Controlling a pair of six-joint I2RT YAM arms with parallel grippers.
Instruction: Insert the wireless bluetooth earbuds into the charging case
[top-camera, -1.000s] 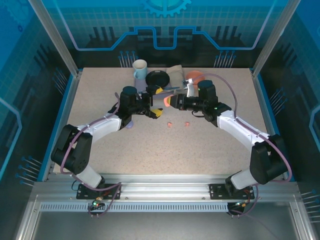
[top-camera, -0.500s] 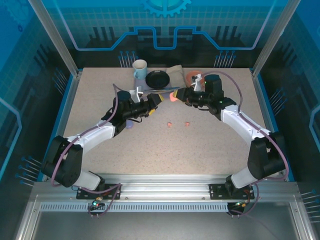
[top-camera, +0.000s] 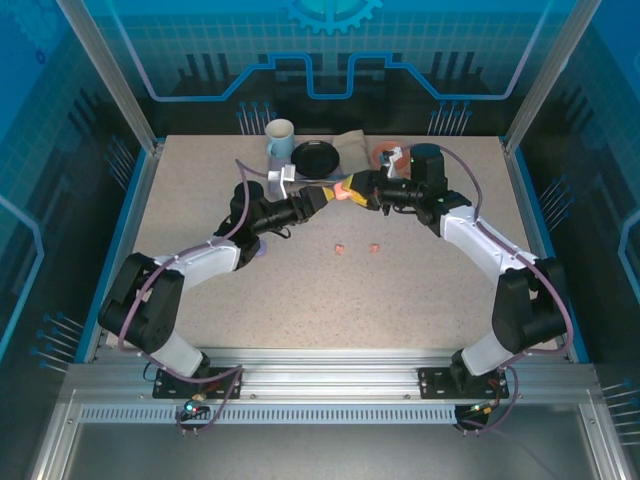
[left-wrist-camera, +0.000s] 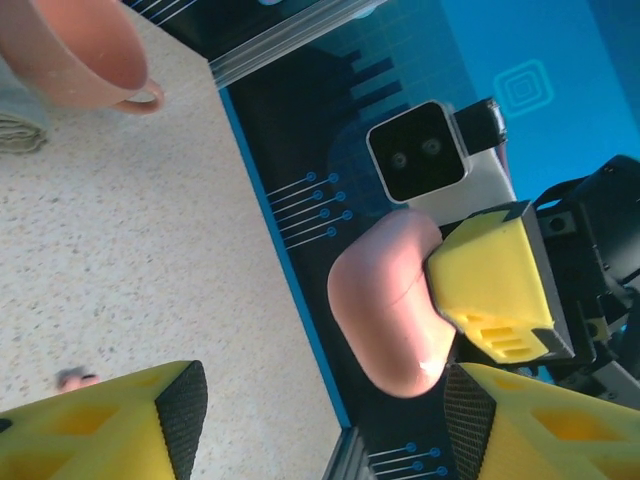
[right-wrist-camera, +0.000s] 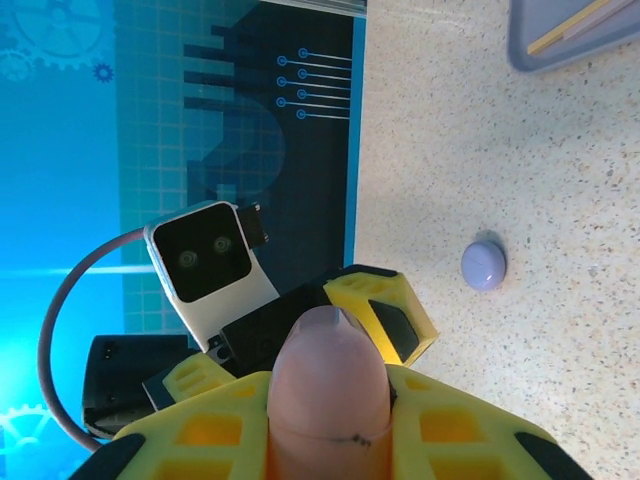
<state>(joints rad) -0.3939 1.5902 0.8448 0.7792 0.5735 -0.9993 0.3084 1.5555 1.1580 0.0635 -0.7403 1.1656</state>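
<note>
Left wrist view: right of centre, my right gripper (right-wrist-camera: 328, 430) clamps the pink case (left-wrist-camera: 385, 305) upright, just beyond my left gripper (left-wrist-camera: 320, 420), jaws parted.

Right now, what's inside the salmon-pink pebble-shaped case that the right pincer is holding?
Its inside is hidden: the salmon-pink pebble-shaped plastic case is closed along its seam in the right pincer.

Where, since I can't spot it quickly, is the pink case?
Top view, rear centre: the pink case is gripped by the right tool, facing the left tool, near the black bowl.
</note>
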